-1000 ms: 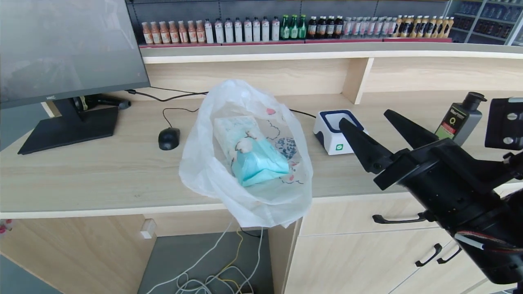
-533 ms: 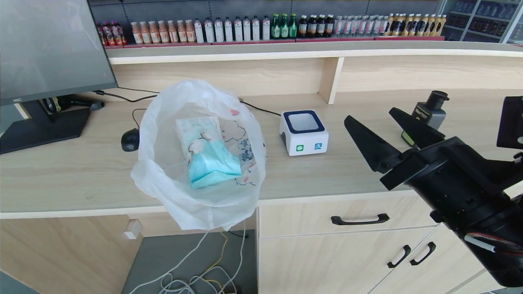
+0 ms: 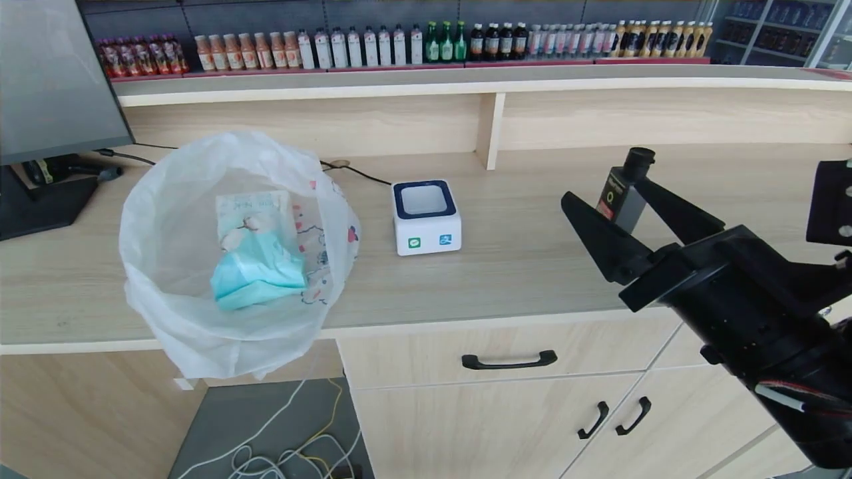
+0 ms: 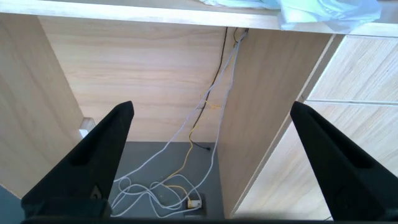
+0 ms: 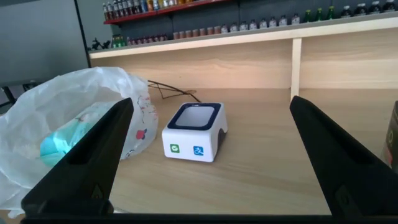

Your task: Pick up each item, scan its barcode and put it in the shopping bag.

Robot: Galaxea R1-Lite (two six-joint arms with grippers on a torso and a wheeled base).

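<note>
Scanner [image 3: 426,216] is my reference here: a white box with a dark-rimmed window on top, sitting on the bench [image 3: 519,273].

To the scanner's left lies the shopping bag [image 3: 166,219], thin translucent plastic with its mouth gaping toward me. Its lower part hangs over the front edge of the bench. Inside the bag, well left of the scanner, lies a blue-and-white soft pack [image 3: 256,266].

To the scanner's right and a little farther back, a grey bottle [image 3: 622,193] with a black cap stands upright on the bench, well apart from the scanner.

My right gripper [image 3: 602,193] hangs in the air right of the scanner and nearer to me than it. Its fingers are spread wide with nothing between them. In the right wrist view [image 5: 211,102] the scanner sits in the gap between them, farther off, and the bottle [image 5: 393,134] shows at the edge.

My left gripper [image 4: 211,106] is lower than the scanner, down at about bench height, with its fingers also spread wide and holding nothing. It faces the open recess under the bench, where loose cables [image 4: 180,180] trail down to the floor.

Behind the scanner, beyond the raised back ledge, a shelf of bottles [image 3: 399,46] runs across the wall.
</note>
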